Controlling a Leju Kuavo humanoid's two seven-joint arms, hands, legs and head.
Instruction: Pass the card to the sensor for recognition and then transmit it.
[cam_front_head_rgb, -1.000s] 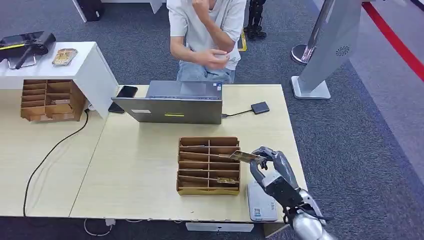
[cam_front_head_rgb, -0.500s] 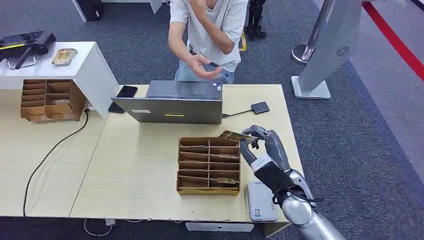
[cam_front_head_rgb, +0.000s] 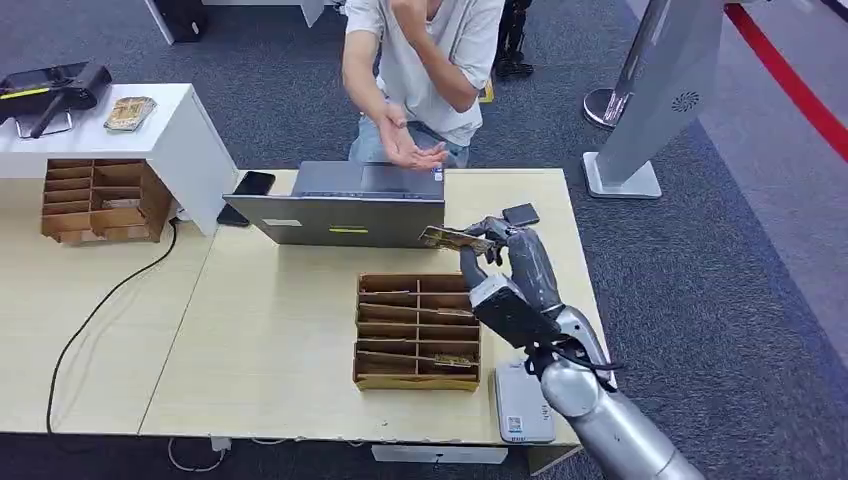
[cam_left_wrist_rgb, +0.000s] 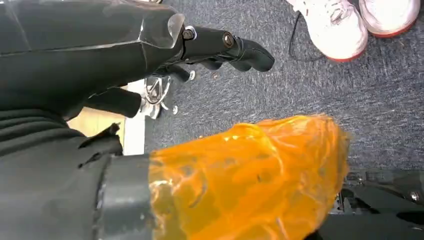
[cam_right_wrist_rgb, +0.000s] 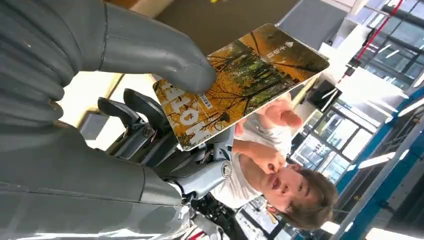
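Card: we judge the card (cam_right_wrist_rgb: 240, 80) light, stiff, slick — best pinched by one end
Right hand (cam_front_head_rgb: 505, 275): thumb and fingers (cam_right_wrist_rgb: 145, 107) clamped on it
Left hand (cam_left_wrist_rgb: 150, 55): holds nothing, fingers apart

The card (cam_right_wrist_rgb: 240, 82) pinched in the right hand (cam_front_head_rgb: 505, 275) looks like glossy printed plastic, smooth with a bit of sheen. The hand itself is matt grey plastic with darker fingers (cam_right_wrist_rgb: 135, 107), and the arm behind it is brushed silvery metal. Just below the hand, the divider box (cam_front_head_rgb: 417, 330) is plain brown cardboard, rough and dull. The table (cam_front_head_rgb: 270, 340) under it is pale wood-look laminate, smooth. The left hand (cam_left_wrist_rgb: 150, 55) is shiny black plastic.
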